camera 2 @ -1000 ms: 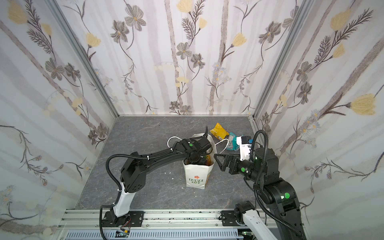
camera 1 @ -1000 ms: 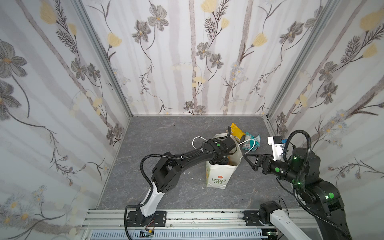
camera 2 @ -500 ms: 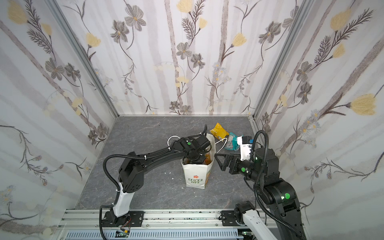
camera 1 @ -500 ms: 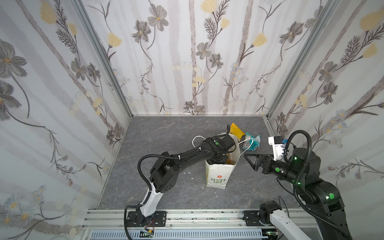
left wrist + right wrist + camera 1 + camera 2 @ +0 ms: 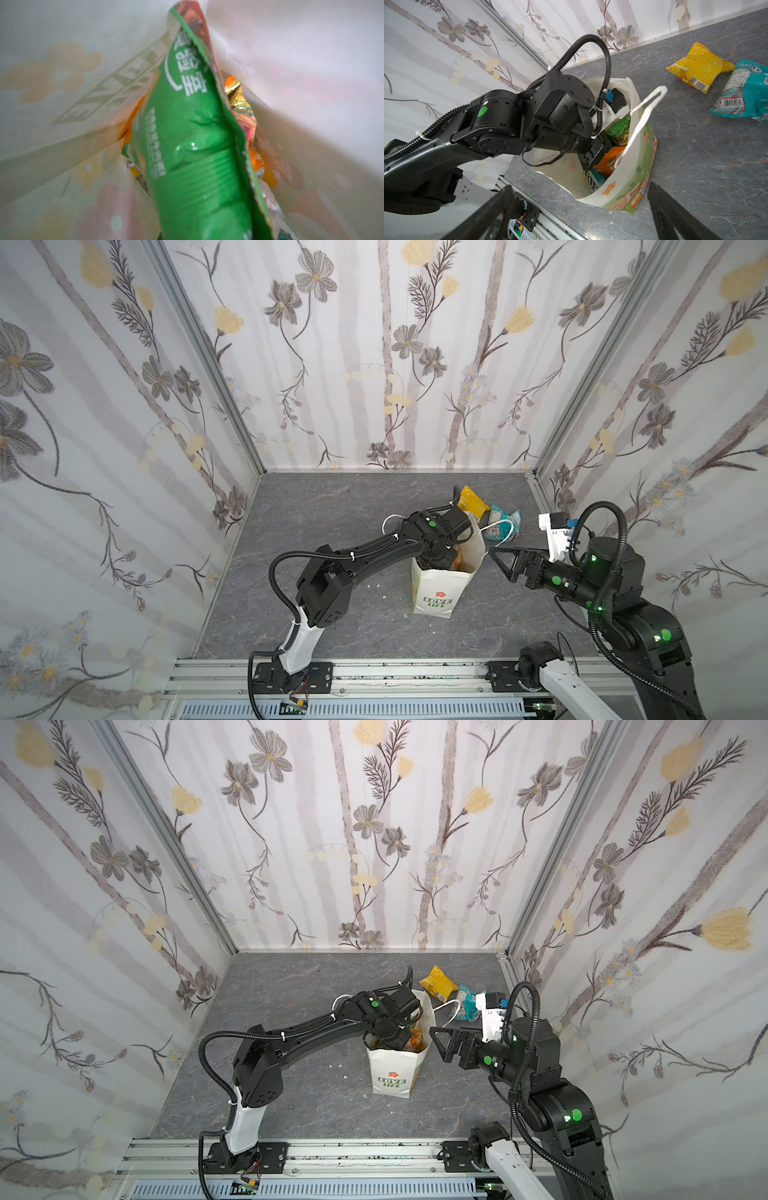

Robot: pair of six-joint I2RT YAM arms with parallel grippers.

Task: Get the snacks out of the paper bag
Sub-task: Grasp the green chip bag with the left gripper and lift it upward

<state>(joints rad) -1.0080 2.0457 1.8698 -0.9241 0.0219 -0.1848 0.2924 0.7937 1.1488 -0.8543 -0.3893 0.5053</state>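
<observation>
Paper bag [image 5: 432, 593]: left gripper [image 5: 592, 154] jaws, just closed inside, apparently pinch green packet [image 5: 187, 145] for lifting; right gripper [image 5: 501, 565] jaws gape empty.

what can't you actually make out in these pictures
- left gripper: fingertips inside the paper bag, hidden by its wall in both top views; the green packet fills the left wrist view.
- orange packet: partly covered by that gripper; anything beneath is unseen.
- teal packet: cut by the right wrist view's edge.
</observation>
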